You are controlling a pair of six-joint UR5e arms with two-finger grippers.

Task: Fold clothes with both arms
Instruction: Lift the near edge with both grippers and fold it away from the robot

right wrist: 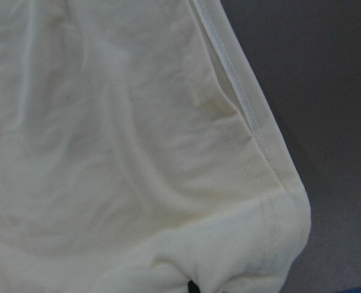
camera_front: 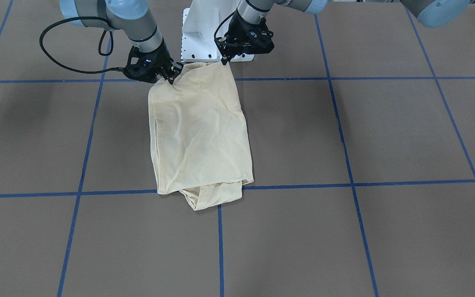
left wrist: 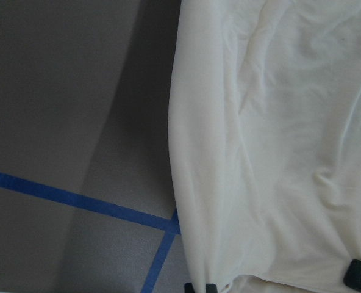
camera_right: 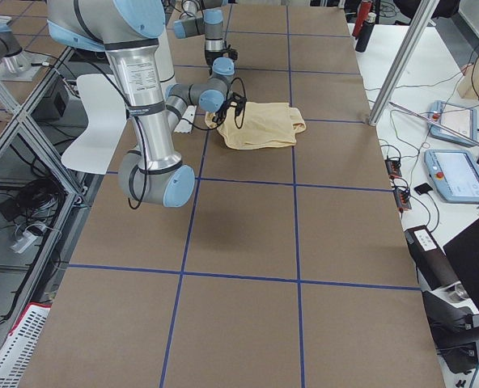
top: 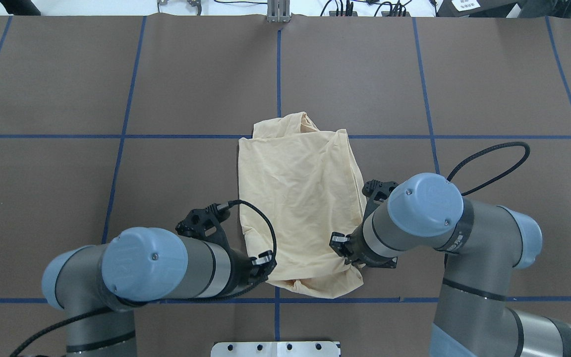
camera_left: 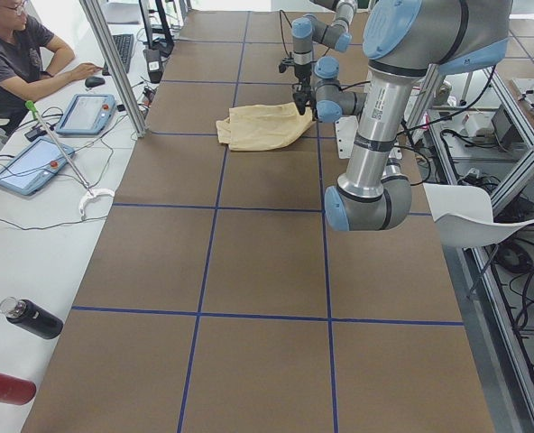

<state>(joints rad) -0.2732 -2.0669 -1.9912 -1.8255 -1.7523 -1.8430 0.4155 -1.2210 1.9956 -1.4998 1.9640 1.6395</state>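
Close up at my wrists, a pale cream-yellow thin knit shirt (left wrist: 272,152) fills both near views, soft and creased. My black two-finger left gripper (left wrist: 281,282) is closed, its fingertips (left wrist: 358,274) clamped on the shirt's near hem. My black two-finger right gripper (right wrist: 193,285) is pinched together on the shirt's other near corner. In the front view the cloth rises in a small peak to it.

Outward from the jaws, the shirt lies as a folded oblong on the brown table (top: 488,89). Its long axis runs straight away from both jaws, toward the table's far side. The short near edge spans from one pair of jaws to the other, so each arm is at its own corner and neither is nearer. A loose bunch of cloth sticks out at the far end, past a blue tape line (top: 191,136). Behind the jaws, near that edge, is the white pedestal base (camera_front: 198,37).

I judge the next move is to carry the near edge forward over the far end.
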